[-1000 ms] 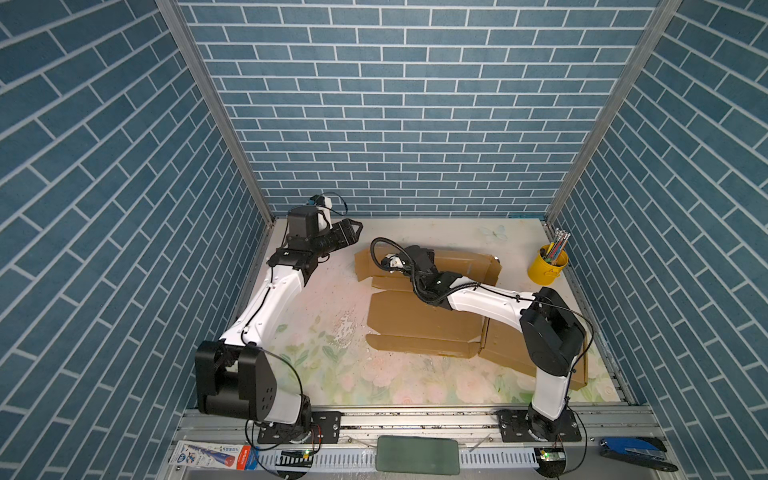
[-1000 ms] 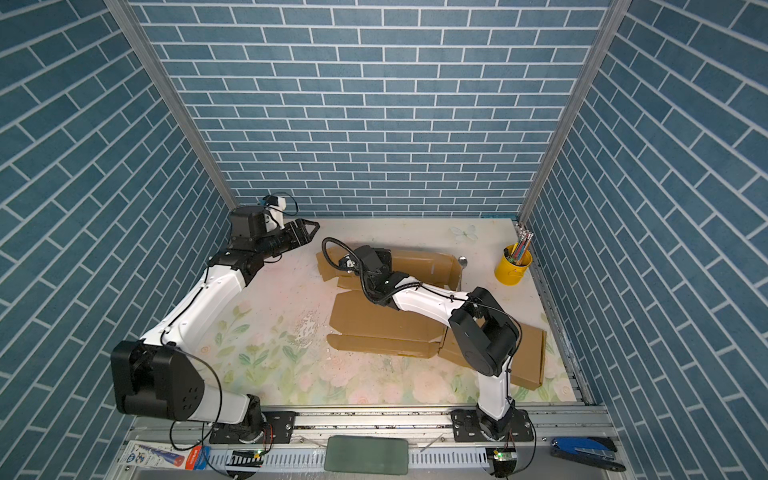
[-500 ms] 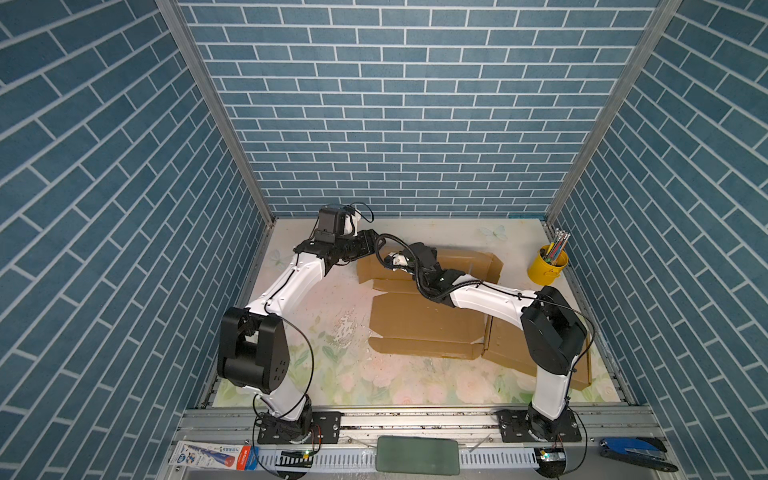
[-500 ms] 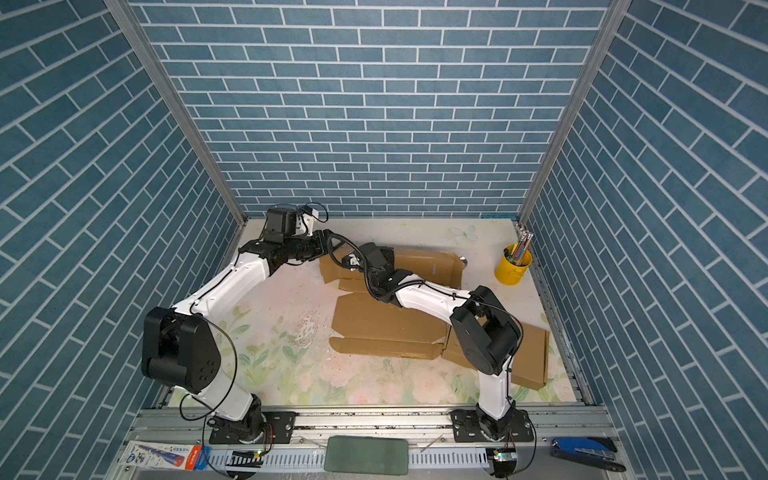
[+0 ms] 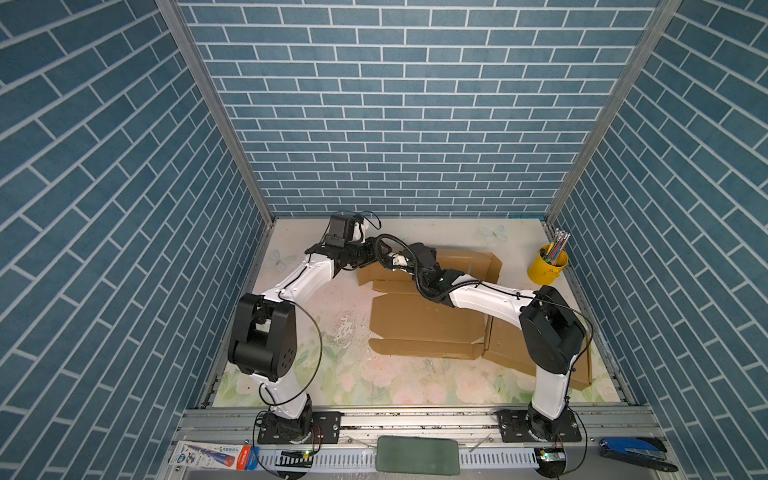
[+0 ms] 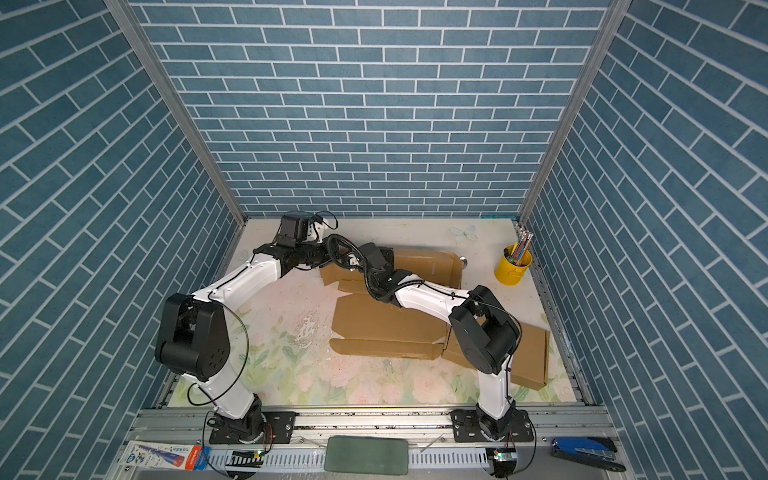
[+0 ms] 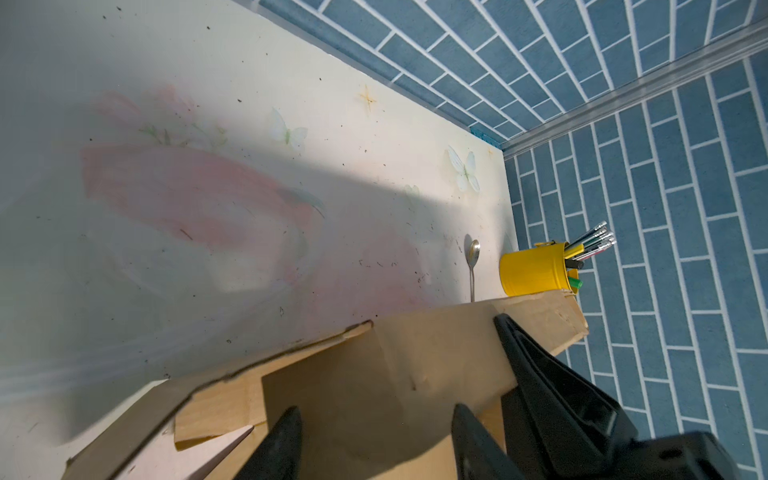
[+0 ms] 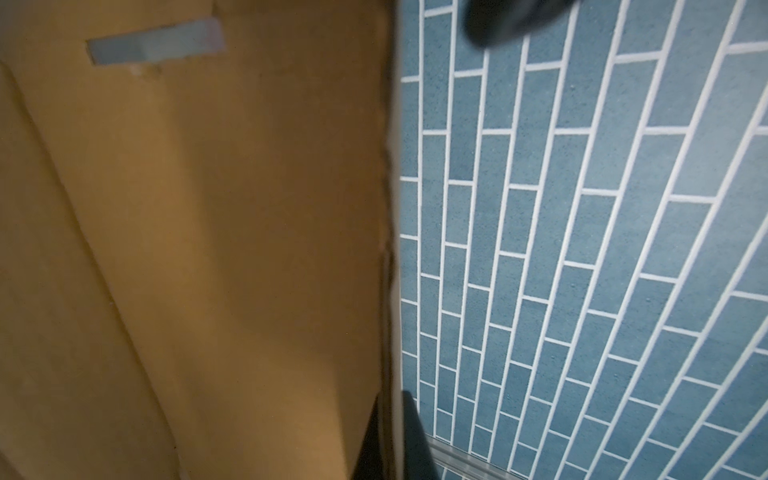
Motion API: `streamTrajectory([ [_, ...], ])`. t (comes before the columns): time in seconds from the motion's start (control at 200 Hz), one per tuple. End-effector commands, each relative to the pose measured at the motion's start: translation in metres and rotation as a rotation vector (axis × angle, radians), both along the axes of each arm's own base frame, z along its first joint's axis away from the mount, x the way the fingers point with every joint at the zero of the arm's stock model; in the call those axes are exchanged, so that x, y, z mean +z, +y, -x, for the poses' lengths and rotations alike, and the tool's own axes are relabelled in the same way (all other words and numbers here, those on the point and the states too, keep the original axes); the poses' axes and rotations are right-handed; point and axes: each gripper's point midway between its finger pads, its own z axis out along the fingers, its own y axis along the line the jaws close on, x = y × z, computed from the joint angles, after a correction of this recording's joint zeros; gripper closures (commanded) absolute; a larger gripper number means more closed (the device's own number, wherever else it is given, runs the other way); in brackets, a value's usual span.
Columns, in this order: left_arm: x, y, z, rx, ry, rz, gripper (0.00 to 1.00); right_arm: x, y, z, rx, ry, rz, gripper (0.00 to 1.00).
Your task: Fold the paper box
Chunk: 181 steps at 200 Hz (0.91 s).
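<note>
The right jaws are clamped on the paper box [image 8: 208, 249] — in the right wrist view a thin raised edge of brown cardboard runs straight down between the two black fingers [image 8: 415, 440], which press on it from both sides. The left jaws stand apart. In the left wrist view their fingers [image 7: 282, 440] sit over a flap of the same box [image 7: 374, 374] with cardboard showing in the gap; whether they touch it I cannot tell. The black end of the right arm [image 7: 552, 399] sits just beside them on that flap.

In both top views the two arms meet near the middle of the tabletop's far edge, at the far left corner of the box [image 5: 424, 324] [image 6: 386, 320]. The left arm [image 5: 307, 278] reaches in from the front left, and the right arm [image 5: 490, 299] lies across the cardboard from the front right.

The box is mostly flat, spread over the right half of the tabletop [image 5: 332, 374] from near the far edge to the front right corner — only its far panel [image 5: 469, 262] is tilted up off the surface.

A yellow cup [image 5: 546, 270] of pencils stands by the far right corner, apart from the box. A spoon [image 7: 473, 257] lies just beside the cup, its handle running behind the raised cardboard.
</note>
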Motion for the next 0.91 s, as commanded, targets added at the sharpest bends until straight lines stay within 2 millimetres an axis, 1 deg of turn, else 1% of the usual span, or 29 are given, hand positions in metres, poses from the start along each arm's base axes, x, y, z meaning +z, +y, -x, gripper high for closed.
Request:
streamTrajectory([
  [0.0,-0.003,-0.014,0.006,-0.032,0.013,0.057,0.43,-0.014,0.006,-0.002,-0.002,0.012,-0.042,1.0],
  [0.105,0.008,-0.018,0.007,-0.039,-0.002,0.108,0.43,-0.017,0.008,-0.003,-0.003,0.011,-0.047,1.0],
  [0.135,0.011,-0.015,0.007,-0.041,-0.007,0.108,0.43,-0.018,0.008,-0.003,-0.001,0.012,-0.05,1.0],
  [0.175,0.017,-0.007,0.007,-0.035,-0.019,0.11,0.43,-0.019,0.007,-0.003,0.001,0.01,-0.044,1.0],
  [0.22,0.023,0.009,0.006,-0.012,-0.034,0.105,0.43,-0.02,0.005,-0.003,0.002,0.006,-0.04,1.0],
  [0.27,0.029,0.032,0.004,0.026,-0.058,0.072,0.43,-0.02,0.002,-0.004,0.002,0.004,-0.039,1.0],
  [0.385,0.033,0.08,0.002,0.098,-0.079,0.021,0.44,-0.02,0.002,-0.004,0.014,-0.006,-0.039,1.0],
  [0.48,0.034,0.115,-0.004,0.166,-0.107,-0.014,0.43,-0.02,0.001,-0.003,0.022,-0.005,-0.037,1.0],
  [0.55,0.025,0.133,-0.012,0.207,-0.116,-0.048,0.43,-0.021,0.002,-0.003,0.03,0.001,-0.034,1.0],
  [0.62,0.007,0.142,-0.02,0.218,-0.109,-0.123,0.43,-0.021,0.0,-0.004,0.029,0.003,-0.037,1.0],
  [0.705,-0.019,0.147,-0.028,0.233,-0.082,-0.155,0.43,-0.02,-0.001,-0.006,0.03,0.004,-0.042,1.0],
  [0.78,-0.036,0.146,-0.034,0.231,-0.064,-0.155,0.43,-0.02,-0.001,-0.006,0.033,0.006,-0.044,1.0],
  [0.9,-0.052,0.136,-0.043,0.205,-0.072,-0.152,0.4,-0.021,-0.002,-0.006,0.037,0.009,-0.048,1.0],
])
